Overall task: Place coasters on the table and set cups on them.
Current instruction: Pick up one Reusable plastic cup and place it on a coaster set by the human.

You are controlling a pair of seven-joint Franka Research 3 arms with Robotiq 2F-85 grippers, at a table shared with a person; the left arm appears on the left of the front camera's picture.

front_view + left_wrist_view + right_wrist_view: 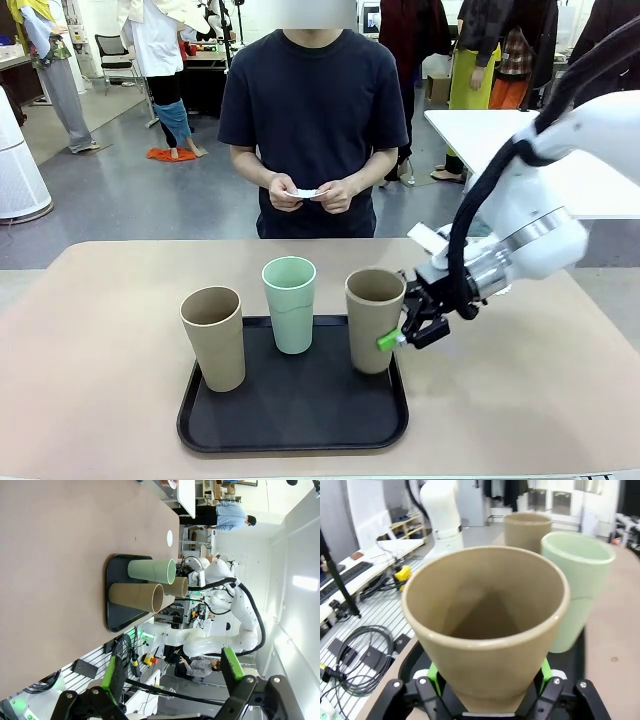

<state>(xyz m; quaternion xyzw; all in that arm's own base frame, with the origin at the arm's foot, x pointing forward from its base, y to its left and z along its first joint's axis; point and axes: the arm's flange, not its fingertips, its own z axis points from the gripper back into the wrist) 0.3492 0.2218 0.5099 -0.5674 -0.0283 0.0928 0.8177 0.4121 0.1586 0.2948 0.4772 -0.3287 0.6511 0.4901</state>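
Two tan cups (213, 337); one mint cup (290, 303); black tray (300, 415)

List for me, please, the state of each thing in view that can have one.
Right gripper, fingers shut on the right tan cup.
Left gripper, open, holding nothing.
Right tan cup, upright and empty, lifted just off the black tray.
Mint green cup, upright on the tray.
Left tan cup, upright on the tray.
Coasters, held in the person's hands.
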